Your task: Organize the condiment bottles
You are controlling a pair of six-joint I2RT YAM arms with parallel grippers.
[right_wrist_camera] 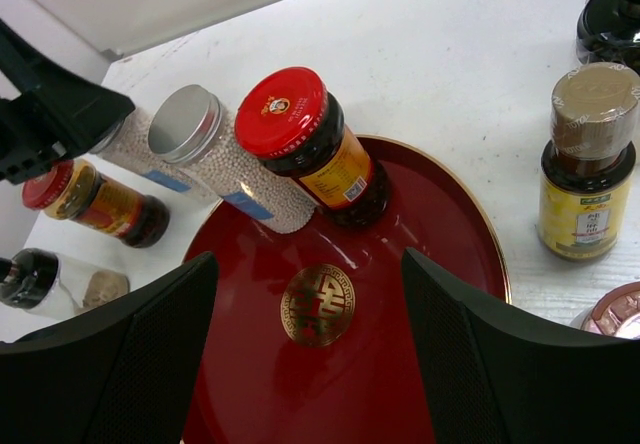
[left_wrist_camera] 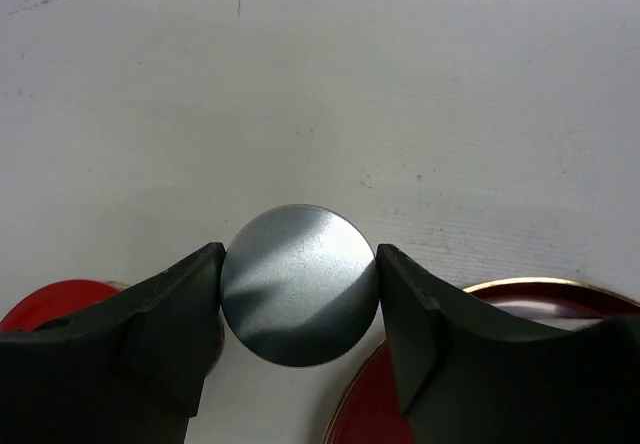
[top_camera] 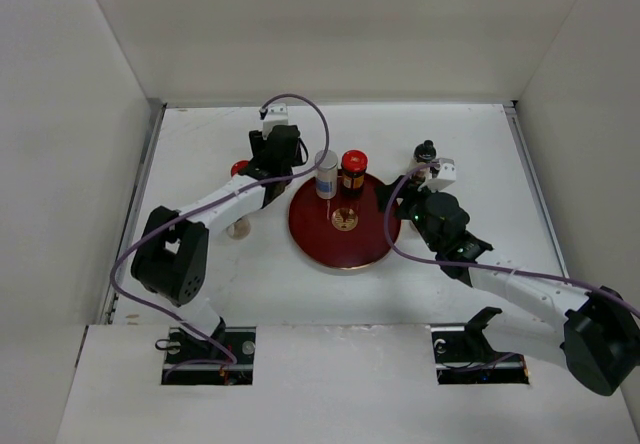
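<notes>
A white, faintly scuffed table (top_camera: 250,284) sits boxed in by plain white walls (top_camera: 330,34). At its middle lies a round dark red tray (top_camera: 345,249) with a gold emblem. The left tool (left_wrist_camera: 300,259) is clamped on the silver cap of a jar of pale grains (left_wrist_camera: 300,304) just off the tray's left rim; whether it touches the table is unclear. A second silver-capped jar (right_wrist_camera: 215,154) and a red-capped jar (right_wrist_camera: 300,134) stand side by side at the tray's far edge. The right tool (right_wrist_camera: 305,284) hangs over the tray, spread wide, holding nothing. A yellow-labelled bottle (right_wrist_camera: 590,164) stands on the table right of the tray.
</notes>
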